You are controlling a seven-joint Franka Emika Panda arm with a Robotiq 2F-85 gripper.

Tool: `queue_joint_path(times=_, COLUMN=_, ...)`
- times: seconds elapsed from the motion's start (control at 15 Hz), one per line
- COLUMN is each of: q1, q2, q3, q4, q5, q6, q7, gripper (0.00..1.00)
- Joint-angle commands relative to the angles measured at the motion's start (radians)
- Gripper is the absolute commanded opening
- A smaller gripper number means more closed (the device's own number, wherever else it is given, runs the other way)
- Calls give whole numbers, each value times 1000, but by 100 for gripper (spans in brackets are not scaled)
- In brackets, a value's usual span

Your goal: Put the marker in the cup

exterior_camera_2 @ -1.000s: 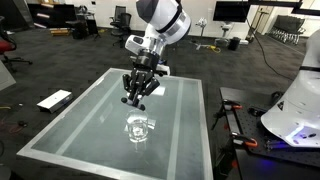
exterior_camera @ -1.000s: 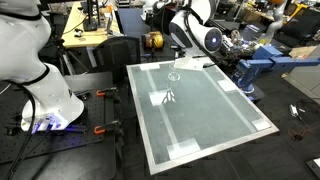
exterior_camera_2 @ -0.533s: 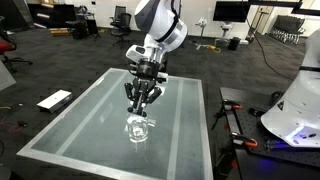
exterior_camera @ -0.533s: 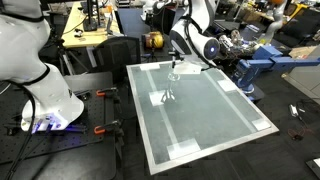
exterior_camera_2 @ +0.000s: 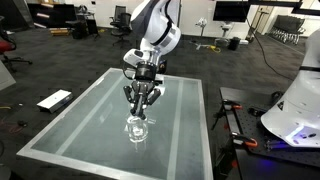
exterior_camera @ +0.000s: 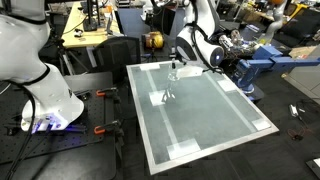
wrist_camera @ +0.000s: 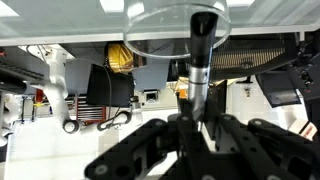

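Fingers (wrist_camera: 170, 140) of the dark 2-fingered hand (wrist_camera: 197, 135) press from both sides on the short, thin, pen-like marker (wrist_camera: 200, 80), which is black at its outer end and greyer along the barrel. The hand is closed on it, and the marker hangs down from the fingertips, at an angle to the fingers. In the wrist view its black end lies inside the right part of the ring made by the rim of the small, clear, round cup (wrist_camera: 155, 30). That suggests the end is over the mouth, but toward 1 side rather than centred. I cannot tell whether it is already below the rim.

In an exterior view the hand (exterior_camera_2: 138, 108) reaches in at a strong slant above the cup (exterior_camera_2: 138, 129), fingertips close over its rim; the marker is too small to pick out there. In an exterior view from elsewhere the hand (exterior_camera: 173, 70) sits low over the far part of the tabletop (exterior_camera: 215, 120).

The cup stands upright on the glossy, pale grey, white-bordered tabletop (exterior_camera_2: 75, 135), well apart from its edges. A white machine body (exterior_camera_2: 295, 105) stands off to the right.

The step in hand looks like the placing itself. The next move is probably to open the fingers right away and let the marker drop in. The cup looks light, so a brush against its wall could push or tip it.
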Motion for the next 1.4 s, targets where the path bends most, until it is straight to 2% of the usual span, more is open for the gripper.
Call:
queue_joint_path(times=0.0, q1=6, q2=36, q3=-23, q4=60, q5=-11, q6=-65, q7=-5, gripper=44)
queue_joint_path(times=0.07, q1=6, q2=41, q3=-25, q4=67, q5=-10, q6=-71, q7=-2, gripper=45)
queue_joint_path(times=0.4, q1=0, q2=51, q3=-34, q4=88, q5=-9, q6=-99, q7=-3, gripper=82)
queue_joint_path(times=0.6, q1=6, q2=24, q3=-40, q4=72, q5=-10, q6=-96, q7=-3, gripper=100)
queue_joint_path(times=1.33, q1=46, q2=-193, q3=-39, q4=-41, q5=-33, q6=-37, q7=-24, gripper=100)
